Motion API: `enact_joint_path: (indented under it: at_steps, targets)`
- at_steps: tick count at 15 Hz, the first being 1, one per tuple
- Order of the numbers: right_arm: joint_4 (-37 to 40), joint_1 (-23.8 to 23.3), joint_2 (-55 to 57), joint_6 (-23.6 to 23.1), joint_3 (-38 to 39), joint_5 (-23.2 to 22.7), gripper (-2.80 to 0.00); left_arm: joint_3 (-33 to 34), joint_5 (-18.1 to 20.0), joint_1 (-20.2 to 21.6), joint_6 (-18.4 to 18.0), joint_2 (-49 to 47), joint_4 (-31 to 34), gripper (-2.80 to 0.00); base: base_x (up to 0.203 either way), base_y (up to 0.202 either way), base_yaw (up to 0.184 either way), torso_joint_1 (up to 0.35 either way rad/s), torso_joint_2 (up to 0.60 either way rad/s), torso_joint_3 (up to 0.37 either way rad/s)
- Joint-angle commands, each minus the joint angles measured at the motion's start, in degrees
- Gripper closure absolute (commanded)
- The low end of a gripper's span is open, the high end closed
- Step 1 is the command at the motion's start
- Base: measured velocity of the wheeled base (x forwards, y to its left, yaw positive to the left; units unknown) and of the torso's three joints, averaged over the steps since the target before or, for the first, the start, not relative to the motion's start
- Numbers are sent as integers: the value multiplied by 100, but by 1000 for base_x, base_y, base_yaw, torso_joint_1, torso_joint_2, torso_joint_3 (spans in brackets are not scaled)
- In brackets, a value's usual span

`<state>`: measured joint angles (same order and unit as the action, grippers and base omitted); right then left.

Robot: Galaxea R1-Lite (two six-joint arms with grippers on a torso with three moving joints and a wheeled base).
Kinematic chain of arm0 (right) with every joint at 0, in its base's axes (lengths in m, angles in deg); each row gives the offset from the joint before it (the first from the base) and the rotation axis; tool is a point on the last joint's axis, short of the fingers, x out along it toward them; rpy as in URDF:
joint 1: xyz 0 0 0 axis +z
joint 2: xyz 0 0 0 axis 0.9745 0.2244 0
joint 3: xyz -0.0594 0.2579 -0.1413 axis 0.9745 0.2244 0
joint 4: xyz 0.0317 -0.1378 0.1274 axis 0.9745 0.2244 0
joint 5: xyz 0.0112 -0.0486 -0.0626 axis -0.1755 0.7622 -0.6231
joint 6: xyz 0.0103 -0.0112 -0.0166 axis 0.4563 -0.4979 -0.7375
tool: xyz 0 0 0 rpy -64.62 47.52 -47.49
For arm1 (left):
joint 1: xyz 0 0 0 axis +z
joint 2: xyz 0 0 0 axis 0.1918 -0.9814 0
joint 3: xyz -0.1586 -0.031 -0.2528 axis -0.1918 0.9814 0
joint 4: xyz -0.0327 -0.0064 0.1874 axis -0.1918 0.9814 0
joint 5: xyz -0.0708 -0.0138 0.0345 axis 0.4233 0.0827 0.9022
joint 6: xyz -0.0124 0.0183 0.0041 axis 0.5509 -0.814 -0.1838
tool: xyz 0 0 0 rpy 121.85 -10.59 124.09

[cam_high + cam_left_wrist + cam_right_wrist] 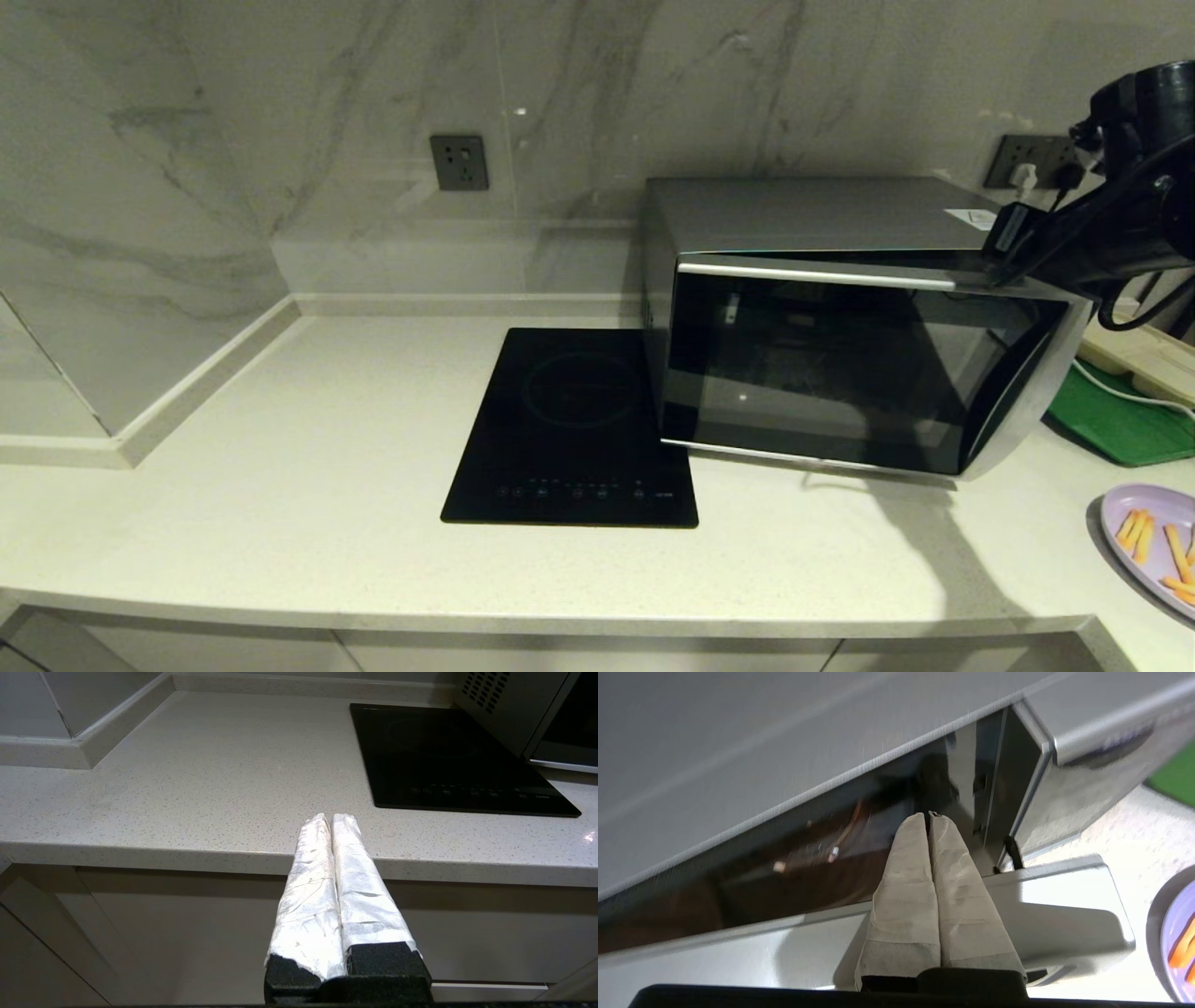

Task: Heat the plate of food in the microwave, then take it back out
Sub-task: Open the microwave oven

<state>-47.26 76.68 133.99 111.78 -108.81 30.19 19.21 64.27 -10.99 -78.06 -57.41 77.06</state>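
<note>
The silver-grey microwave (812, 213) stands on the counter at the right. Its dark glass door (840, 373) is ajar, hinged on the left, with its right edge swung out from the body. My right gripper (928, 815) is shut and holds nothing. Its taped fingertips sit in the gap between the door's top right corner and the oven body. In the head view the right arm (1111, 229) comes in from the upper right. The lilac plate of food (1153, 546) with orange sticks lies on the counter at the far right, also seen in the right wrist view (1178, 947). My left gripper (331, 817) is shut and parked in front of the counter's front edge.
A flat black cooktop (574, 429) lies just left of the microwave. A green tray (1116, 425) and a beige tray (1144, 359) sit behind the microwave's right side. Wall sockets (459, 162) are on the marble backsplash. A raised ledge (140, 420) borders the counter's left.
</note>
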Motion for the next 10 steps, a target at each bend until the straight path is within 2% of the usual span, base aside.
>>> enact_joint_path:
  at_steps: [1, 4, 5, 7, 10]
  targets:
    - [37, 3, -319, 0, 189, -160, 0, 1, -3, 1, 5, 0, -3, 0, 0, 0, 0, 0, 0, 0]
    - [536, 11, -772, -66, 188, -442, 0, 1, -3, 1, 5, 0, -3, 0, 0, 0, 0, 0, 0, 0]
    - [861, 18, -997, -150, 179, -610, 0, 1, -3, 1, 5, 0, -3, 0, 0, 0, 0, 0, 0, 0]
    - [1501, 24, -1518, -331, 113, -1297, 0, 1, -3, 1, 5, 0, -3, 0, 0, 0, 0, 0, 0, 0]
    - [2206, 225, -1929, -443, 15, -1611, 0, 1, -3, 1, 5, 0, -3, 0, 0, 0, 0, 0, 0, 0]
